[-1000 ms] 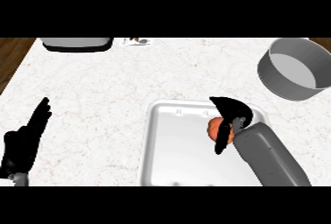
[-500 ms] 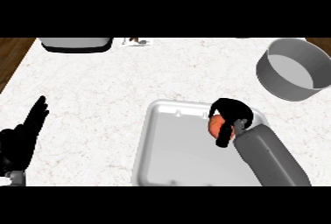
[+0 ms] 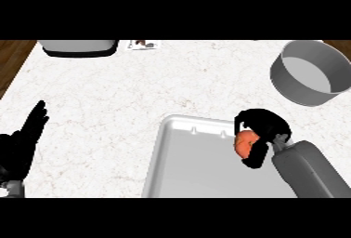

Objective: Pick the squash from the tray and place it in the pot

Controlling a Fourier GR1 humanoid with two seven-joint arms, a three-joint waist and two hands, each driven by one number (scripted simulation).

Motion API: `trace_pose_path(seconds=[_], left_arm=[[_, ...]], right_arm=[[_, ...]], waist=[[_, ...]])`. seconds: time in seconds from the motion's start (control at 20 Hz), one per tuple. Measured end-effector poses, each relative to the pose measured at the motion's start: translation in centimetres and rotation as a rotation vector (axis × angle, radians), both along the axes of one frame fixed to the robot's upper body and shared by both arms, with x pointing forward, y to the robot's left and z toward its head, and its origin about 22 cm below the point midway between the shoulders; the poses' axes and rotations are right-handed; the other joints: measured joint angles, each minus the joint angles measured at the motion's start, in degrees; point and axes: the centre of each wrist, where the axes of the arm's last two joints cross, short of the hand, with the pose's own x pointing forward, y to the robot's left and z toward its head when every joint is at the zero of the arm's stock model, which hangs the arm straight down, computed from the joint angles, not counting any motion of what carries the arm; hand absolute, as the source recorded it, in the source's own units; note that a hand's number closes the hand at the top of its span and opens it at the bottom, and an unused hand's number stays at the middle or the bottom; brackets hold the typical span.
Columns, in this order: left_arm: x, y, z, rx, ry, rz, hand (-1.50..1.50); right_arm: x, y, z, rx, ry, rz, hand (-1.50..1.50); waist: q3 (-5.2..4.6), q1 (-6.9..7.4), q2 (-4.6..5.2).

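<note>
An orange squash [image 3: 244, 144] sits at the right side of the white tray [image 3: 195, 162], half covered by my right hand [image 3: 263, 126], whose fingers and thumb curl round it. The grey pot [image 3: 312, 72] stands at the far right of the counter, well beyond the tray and apart from the hand. My left hand [image 3: 21, 144] rests open at the left edge, fingers pointing up, touching nothing.
A dark-rimmed grey container [image 3: 77, 47] sits at the back left edge. A small item [image 3: 142, 44] lies beside it. The white marble counter [image 3: 130, 93] stretches between tray and pot; wooden floor shows at the far left corner.
My right hand's fingers have curled down round the squash on the tray. The view has shifted slightly; the left hand stays where it was.
</note>
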Motion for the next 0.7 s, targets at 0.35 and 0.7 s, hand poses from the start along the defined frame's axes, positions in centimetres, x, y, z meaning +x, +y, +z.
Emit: trace_pose_path(seconds=[0.35,0.7], left_arm=[[-0.3,-0.1,-0.5,-0.004,0.003,0.008,0.00],[-0.7,0.2,-0.7,0.001,0.007,0.012,0.00]], right_arm=[[-3.5,-9.1,1.4,0.035,-0.143,0.231,1.50],[-4.6,-13.5,6.2,0.055,-0.493,0.219,1.50]], waist=[[0.19,-0.63,0.30],[0.17,-1.05,0.17]])
